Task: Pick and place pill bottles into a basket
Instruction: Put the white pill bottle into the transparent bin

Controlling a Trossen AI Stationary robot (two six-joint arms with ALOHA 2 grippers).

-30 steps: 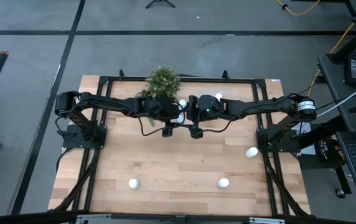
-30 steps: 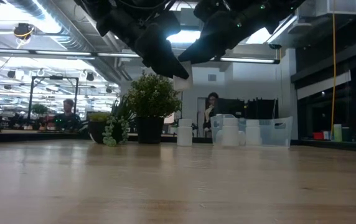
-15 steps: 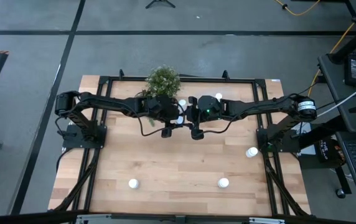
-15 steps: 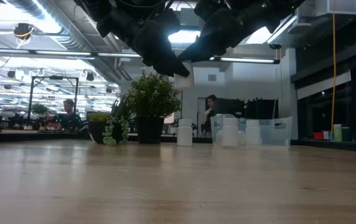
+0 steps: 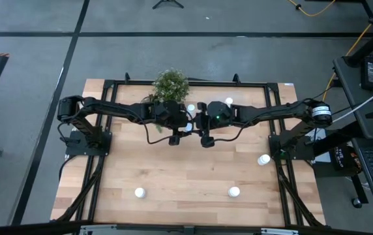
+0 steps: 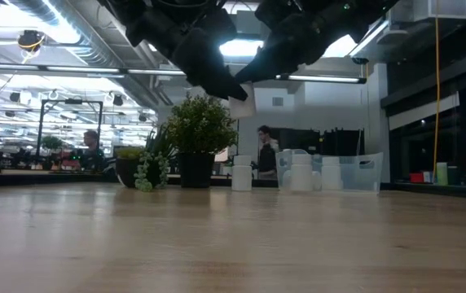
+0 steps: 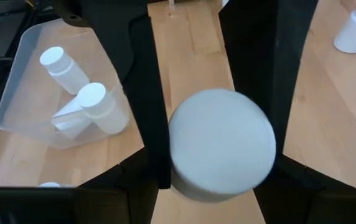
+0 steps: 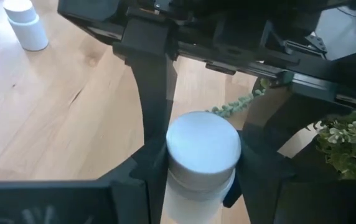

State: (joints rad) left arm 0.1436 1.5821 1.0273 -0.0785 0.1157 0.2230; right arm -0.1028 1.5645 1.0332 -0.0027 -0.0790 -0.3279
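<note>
High view: three small white cylindrical pill bottles (image 5: pixel 139 192) stood loose on the wooden table, well short of the green potted plant (image 5: pixel 171 83). Nearer the plant, right gripper clamped one bottle (image 6: pixel 242 100) mid-air, left gripper part open around it, probably a handover. Transparent shallow plastic basket (image 7: pixel 22 81) beside the plant held three.

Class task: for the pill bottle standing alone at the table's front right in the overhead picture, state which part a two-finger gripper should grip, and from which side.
Grip the pill bottle across its round body just under the cap, descending from straight above. It stands upright with bare table all around, so fingers fit either side.
</note>
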